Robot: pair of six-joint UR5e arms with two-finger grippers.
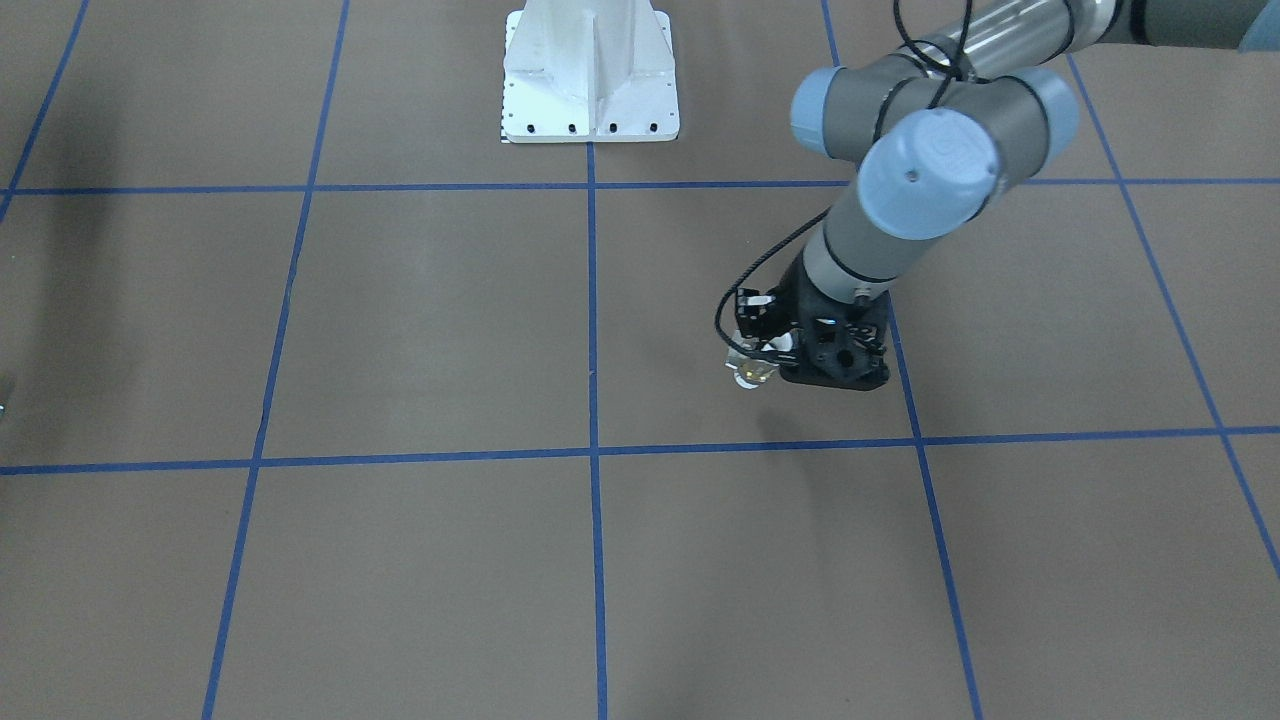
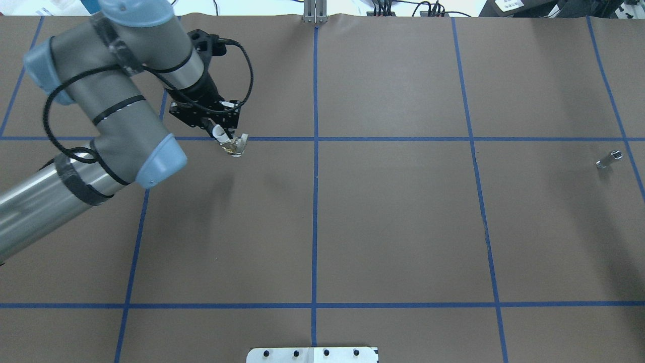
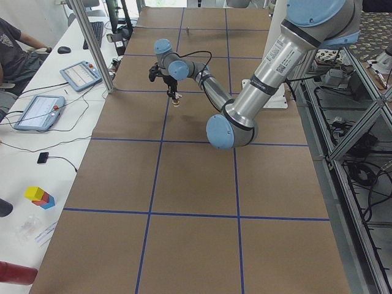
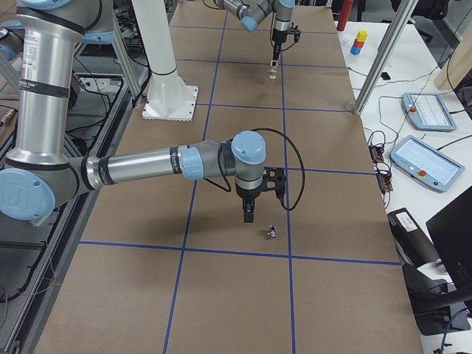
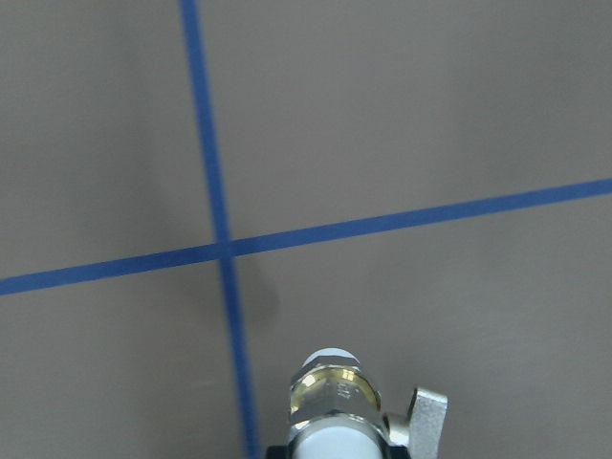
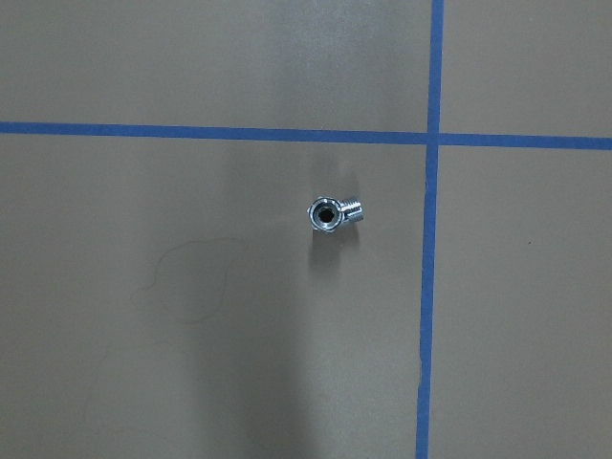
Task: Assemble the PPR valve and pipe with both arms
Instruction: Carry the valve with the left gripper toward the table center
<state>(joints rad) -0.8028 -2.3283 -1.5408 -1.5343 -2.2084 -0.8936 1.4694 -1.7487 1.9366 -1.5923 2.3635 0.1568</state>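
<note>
The PPR valve (image 2: 236, 146), brass in the middle with a white end and a pale side lever, hangs just above the table with my left gripper (image 2: 227, 138) shut on it. The left wrist view shows the valve (image 5: 331, 400) at the bottom edge, below and to the right of a blue tape crossing. The pipe (image 2: 608, 159), a short silvery stub, lies alone at the far right of the table. In the right wrist view the pipe (image 6: 332, 212) lies mouth up, right below the camera. My right gripper (image 4: 249, 215) hovers above the pipe (image 4: 272, 233). I cannot tell whether it is open or shut.
The white bolted pedestal (image 1: 590, 90) stands at the robot's side of the table. Blue tape lines (image 2: 315, 201) divide the brown surface into squares. A side bench with tablets (image 4: 428, 158) and a metal post (image 3: 92, 43) borders the far edge; a seated person (image 3: 12, 49) is there.
</note>
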